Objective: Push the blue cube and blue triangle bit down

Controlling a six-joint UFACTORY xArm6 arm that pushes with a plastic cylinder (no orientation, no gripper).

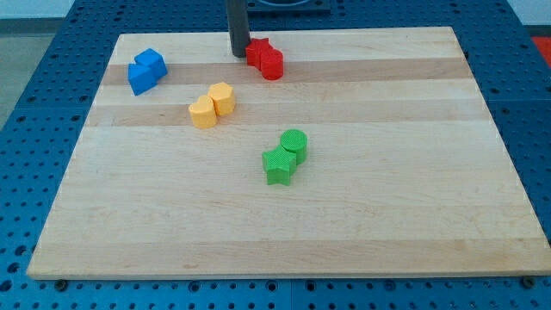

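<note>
Wood-grain table (284,232), a pale rectangular board, lies on a blue perforated base (26,52) that shows around all its edges. Nearest the view's bottom, slightly right of centre, a green star-shaped block (278,165) touches a green cylinder (294,143) set just above and to its right. Farther up and to the view's left, two yellow blocks stand pressed together: a lower-left yellow block (203,112) and an upper-right yellow block (222,97), their exact shapes hard to make out, possibly a rounded form and a hexagonal one. Near the table's upper left corner, well apart from the yellow pair, the blue cube (152,63) and blue triangle (138,77) sit in contact, the triangle at lower left of the cube. At the view's top, a red star-like block (257,52) touches a red cylinder (272,64). My tip (238,54) meets the table just left of the red pair, apparently touching it, and well to the right of the blue blocks; the rod carries no fingers.
</note>
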